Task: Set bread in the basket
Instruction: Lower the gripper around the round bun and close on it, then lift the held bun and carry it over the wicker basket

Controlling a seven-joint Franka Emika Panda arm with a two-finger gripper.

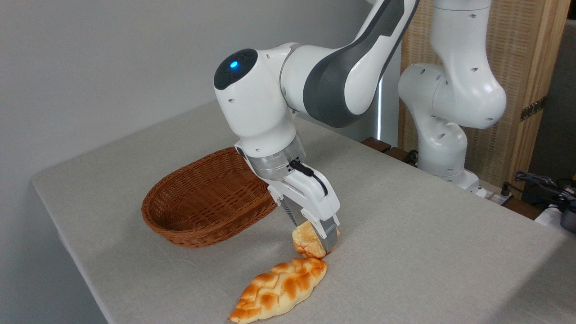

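Gripper: the gripper (313, 236) points down at the table, its two fingers (330, 236) narrowed around the bread, closing on its sides.
Bread: the bread (307, 240) sits between the fingers, resting on the cloth. Small, round, pale golden with toasted patches.
Braided loaf: the braided loaf (280, 289) lies just below the fingers, long, leaf-shaped, glossy.
Basket: the basket (204, 200) stands left of the fingers, near, oval, reddish-brown wicker.
Table: the table (427, 234) wears plain grey cloth.

grey cloth-covered table (427, 252) carries basket (198, 202), bread (306, 240), braided loaf (279, 290).
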